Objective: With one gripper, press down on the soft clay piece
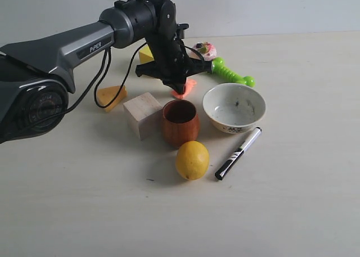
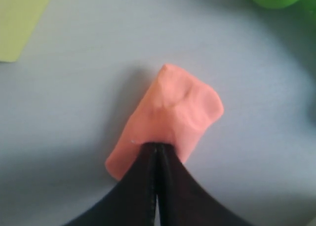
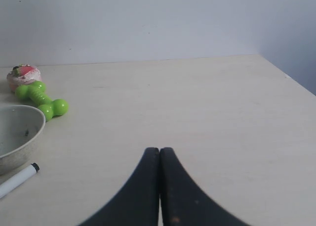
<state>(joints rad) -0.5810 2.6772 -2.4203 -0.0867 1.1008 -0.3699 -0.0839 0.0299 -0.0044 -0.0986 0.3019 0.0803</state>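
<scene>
- Soft clay piece (image 2: 173, 112) lies flat on the table (image 1: 292, 201). It sits just behind the brown wooden cup (image 1: 181, 122), near the white bowl (image 1: 222, 124) and the green toy (image 1: 232, 72).
- Your left gripper (image 2: 157, 146) is right on it. The two black jaws are squeezed tight together with no gap. They hold nothing.
- In the left wrist view, the tips touch the clay at one end of the lump, not the middle.
- In the exterior view, the left gripper (image 1: 178, 85) points down at the clay, and the arm is behind the cup and the wood block (image 1: 142, 113).
- Your right gripper (image 3: 159, 151) is off to the side above bare table. Its jaws are squeezed together too, and it holds nothing.
- It looks like you are in the pressing step now. You cannot tell from these views how hard the tips push.
- For the next move, I think you need to push straight down, slow and gentle, so the clay squashes a bit.
- Watch that the clay does not slide away from under the tips.
- Watch the cup too. It is close, and the arm could bump it.
</scene>
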